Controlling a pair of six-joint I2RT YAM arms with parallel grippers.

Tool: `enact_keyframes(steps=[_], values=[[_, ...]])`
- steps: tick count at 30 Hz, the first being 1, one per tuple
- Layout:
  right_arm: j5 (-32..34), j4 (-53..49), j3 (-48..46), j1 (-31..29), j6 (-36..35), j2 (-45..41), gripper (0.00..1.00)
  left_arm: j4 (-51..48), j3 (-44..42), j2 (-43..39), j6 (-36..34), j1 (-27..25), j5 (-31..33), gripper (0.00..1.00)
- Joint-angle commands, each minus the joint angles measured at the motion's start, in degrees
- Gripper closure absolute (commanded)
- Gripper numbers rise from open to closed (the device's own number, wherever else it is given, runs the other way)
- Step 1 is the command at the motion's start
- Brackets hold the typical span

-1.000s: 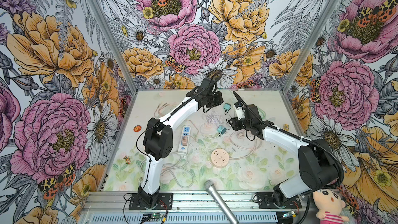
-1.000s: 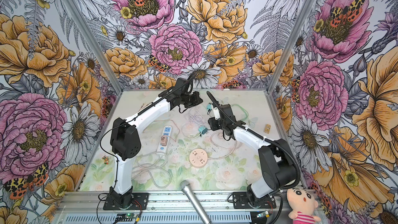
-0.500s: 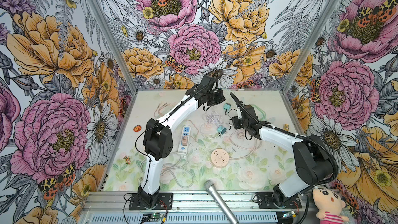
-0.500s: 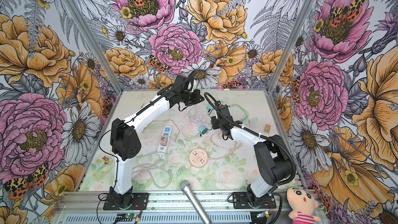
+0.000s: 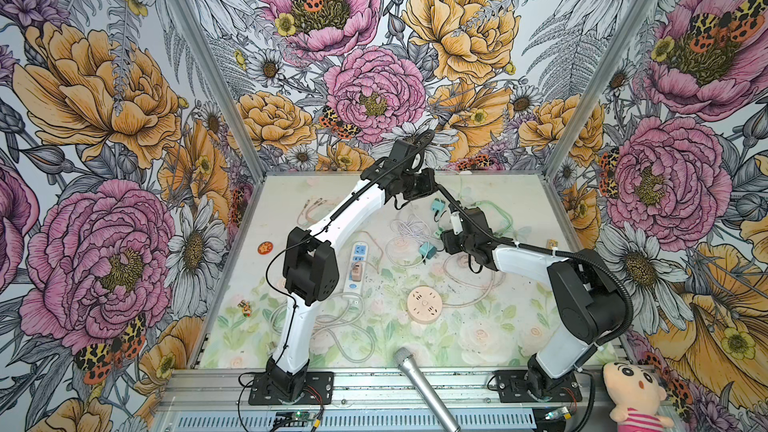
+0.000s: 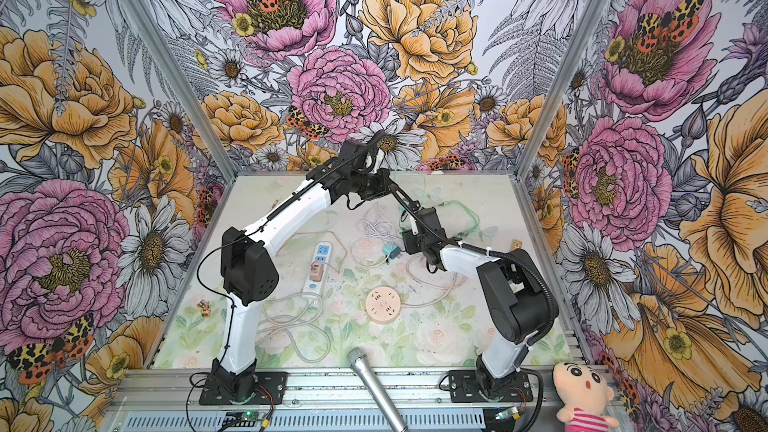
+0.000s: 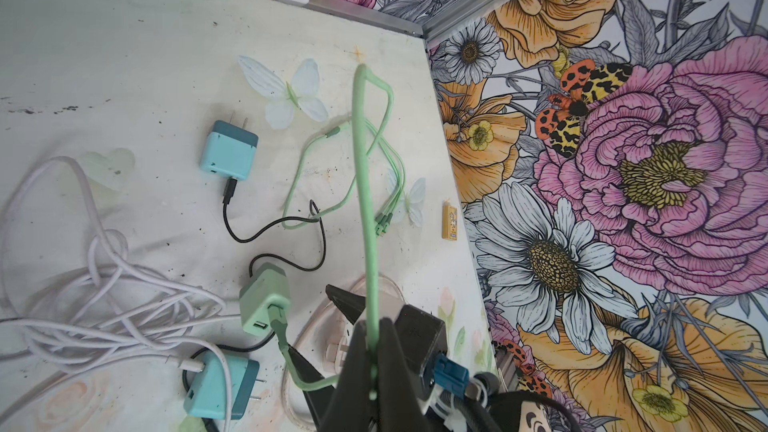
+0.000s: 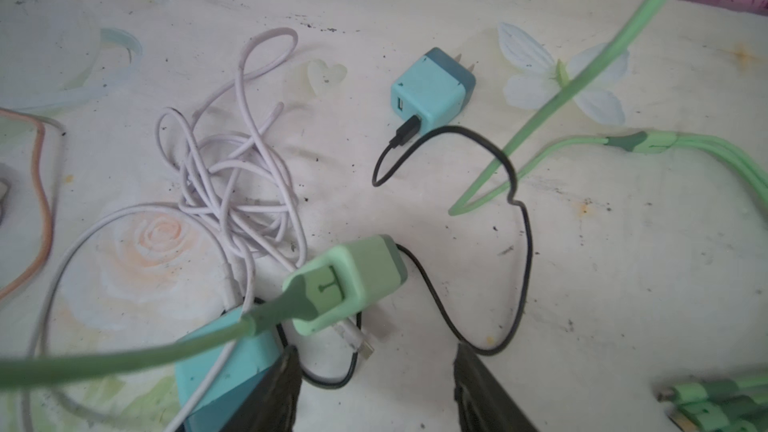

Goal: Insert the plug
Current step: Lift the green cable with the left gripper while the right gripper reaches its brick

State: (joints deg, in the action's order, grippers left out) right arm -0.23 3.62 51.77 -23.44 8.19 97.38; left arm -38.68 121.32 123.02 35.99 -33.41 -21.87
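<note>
Both top views high, looking down over my whole table (image 5: 515, 193), wrist cameras close in, sharing the green charger (image 7: 266, 301) (image 8: 361, 280), right one seemingly nearer.

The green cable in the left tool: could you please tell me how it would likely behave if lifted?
Probably floppy: the green cable bends and loops beyond the left tool. It would likely drag the small green charger it is plugged into. Its smooth jacket may slip through the pinch.

Microphone (image 5: 422, 386) at 6 o'clock, plush doll (image 5: 633, 388) at 5: cropped. Right wrist view: green cable (image 8: 104, 361) blurred, teal charger (image 8: 237, 371) cropped.
</note>
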Motion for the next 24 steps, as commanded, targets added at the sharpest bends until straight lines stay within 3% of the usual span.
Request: enact_keyframes(steps=[1, 14, 24], values=[[-6.30, 6.99, -0.67, -0.11, -0.44, 1.28, 0.39, -0.44, 1.90, 0.64, -1.18, -0.01, -1.67, 1.00], [-5.47, 4.37, 2.85, 0.23, 2.14, 6.66, 0.38, -0.44, 2.78, 1.17, -1.18, 0.19, -2.34, 1.00], [0.79, 8.78, 3.49, 0.18, 12.99, 8.69, 0.37, -0.44, 2.88, 1.41, -1.14, -0.16, -3.09, 1.00]])
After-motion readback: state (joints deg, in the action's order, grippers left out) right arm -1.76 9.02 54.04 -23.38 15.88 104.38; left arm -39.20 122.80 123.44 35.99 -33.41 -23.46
